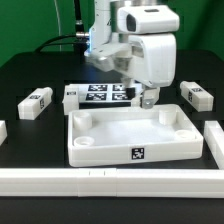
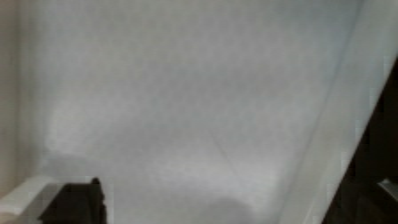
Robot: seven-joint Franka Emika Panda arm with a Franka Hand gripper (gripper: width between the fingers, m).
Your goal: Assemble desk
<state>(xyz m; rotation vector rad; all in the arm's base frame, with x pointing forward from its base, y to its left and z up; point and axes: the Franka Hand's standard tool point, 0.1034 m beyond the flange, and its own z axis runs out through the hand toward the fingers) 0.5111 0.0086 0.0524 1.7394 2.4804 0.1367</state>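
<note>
Tabletop point(image 1: 100, 150) of the desk lay flat, open side up, in the middle of the black surface point(image 1: 30, 60). Its long axis ran across the exterior view from left to right. The end effector point(image 1: 148, 99) hung low over the far long rim, on the exterior view's right of the middle, so most of the tabletop spread away from it toward the camera and the exterior view's left.

In the wrist view the dark fingertips point(image 2: 80, 200) stood at opposite edges, spread wide, with blurred white plastic filling the space between them. Nothing was held, and whether they touched the rim could not be told.

One leg point(image 1: 35, 102) lay well off on the exterior view's left and another leg point(image 1: 195, 95) on its right. The marker board point(image 1: 108, 92) lay just behind the far rim.

By my judgement, any grasp here would depend on the fingers straddling that rim across its thickness, at right angles to the long axis.
</note>
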